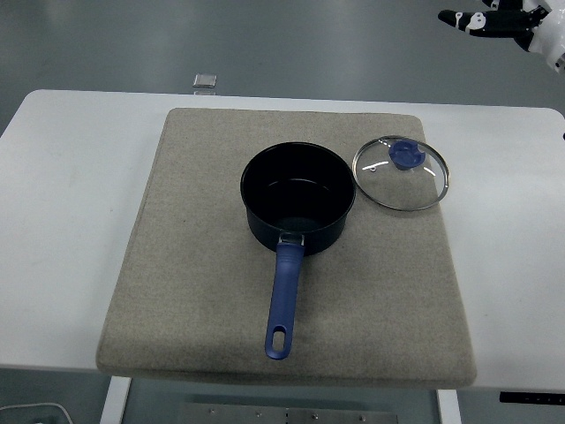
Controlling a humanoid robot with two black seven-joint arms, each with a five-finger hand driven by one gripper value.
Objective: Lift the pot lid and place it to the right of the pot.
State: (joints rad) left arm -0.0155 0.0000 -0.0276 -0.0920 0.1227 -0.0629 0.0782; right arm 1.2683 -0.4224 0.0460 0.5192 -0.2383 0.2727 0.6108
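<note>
We see the lid [402,174] lying flat on the mat [194,291], just right of the open pot [298,196], so the placing looks done. Our right hand [494,19] hangs high at the far right corner, fingers stretched out and holding nothing, well clear of the surface [62,177]

The right hand [484,18] sits at the top right corner, its arm cut off by the frame's edge; only fingertips show clearly. A small square object [205,80], possibly metal, beyond the table's [71,177] far edge is too small to identify.
</note>
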